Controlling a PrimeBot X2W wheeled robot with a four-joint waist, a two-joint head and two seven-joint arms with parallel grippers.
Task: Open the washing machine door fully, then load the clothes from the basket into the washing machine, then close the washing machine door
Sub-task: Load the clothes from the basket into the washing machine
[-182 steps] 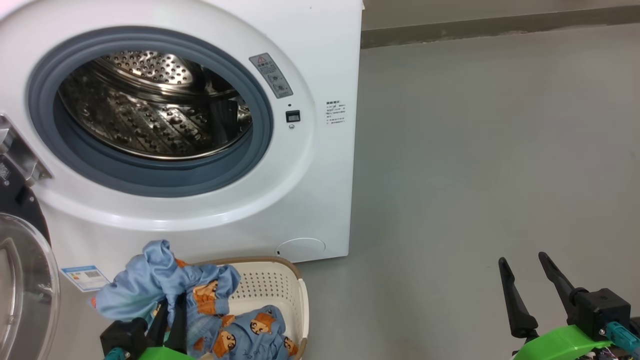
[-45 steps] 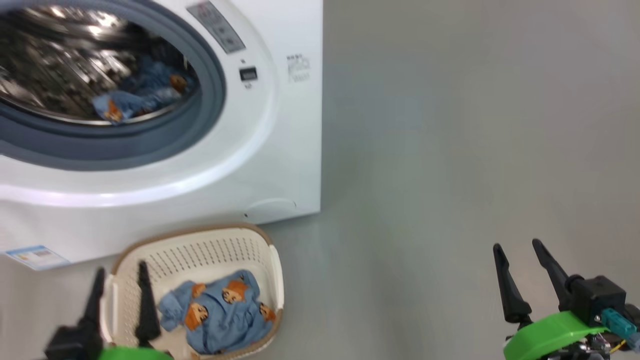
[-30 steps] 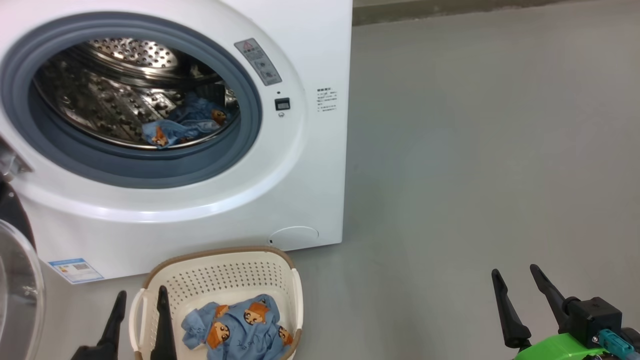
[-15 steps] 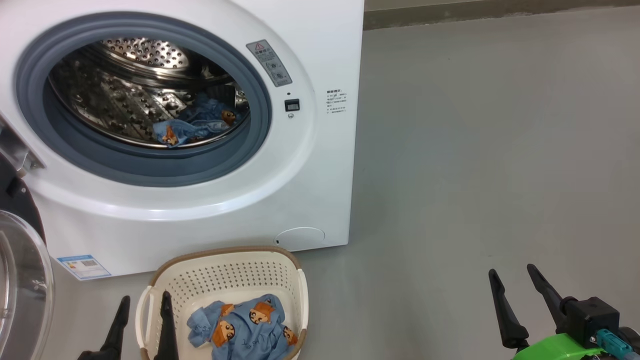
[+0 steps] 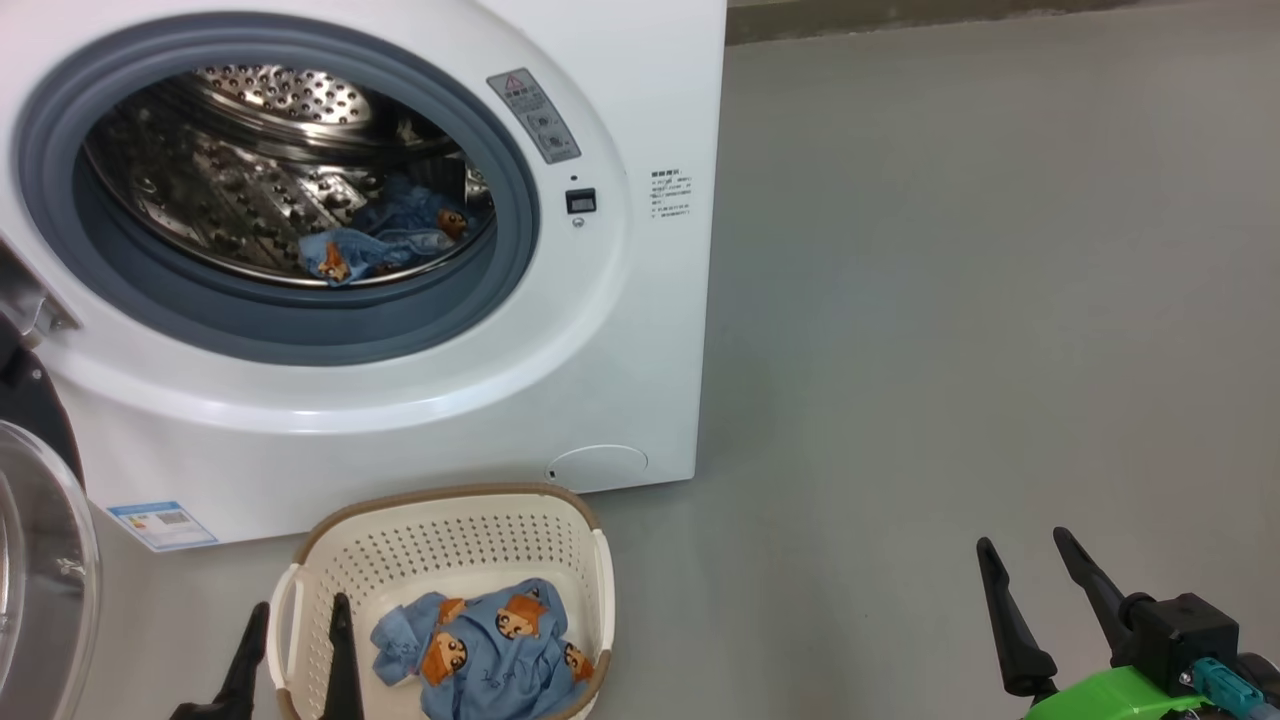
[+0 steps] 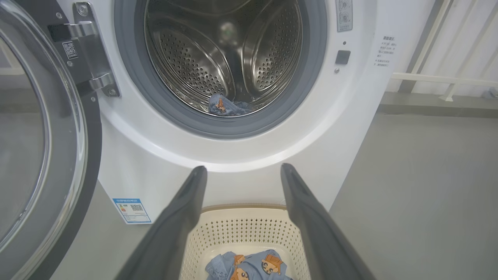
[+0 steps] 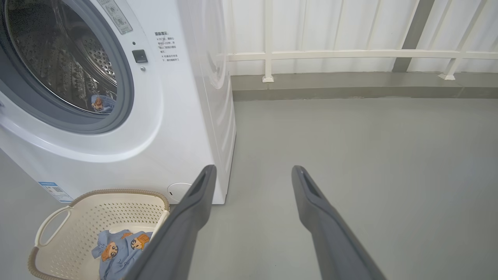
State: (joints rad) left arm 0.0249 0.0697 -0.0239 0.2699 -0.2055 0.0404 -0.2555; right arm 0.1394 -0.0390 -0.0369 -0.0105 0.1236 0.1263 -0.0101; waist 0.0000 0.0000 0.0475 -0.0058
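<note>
Clothes [image 5: 480, 650] lay crumpled in the near right part of the basket [image 5: 440, 496]. They made a light-blue heap with orange-brown cartoon figures, somewhat broader side to side in the head view and with no clear long axis. Just to their left stood the left tool [image 5: 302, 603], its 2 dark fingers spread wide and empty. In the head view 1 finger showed outside the basket's left rim and 1 over its inside. In the left wrist view the heap sat low between those fingers, so the pick looked to call for a short reach down and slightly right. The right tool [image 5: 1024, 542], likewise spread and holding nothing, hung well apart over bare floor [image 5: 950, 300], so the left arm was plainly the nearer. Behind the basket stood the washing machine [image 5: 640, 330], with a blue label [image 5: 160, 525] carrying a QR code at its lower left corner. The washing machine door [image 6: 39, 136] was swung wide to the left, with a small QR sticker [image 6: 70, 49] by its hinge. Inside the drum [image 5: 250, 180] another garment [image 5: 380, 245] of the same print rested at the bottom. Beside the opening were a grey warning sticker [image 5: 533, 117] with a red triangle and a block of small print [image 5: 668, 195], both too small to read.
</note>
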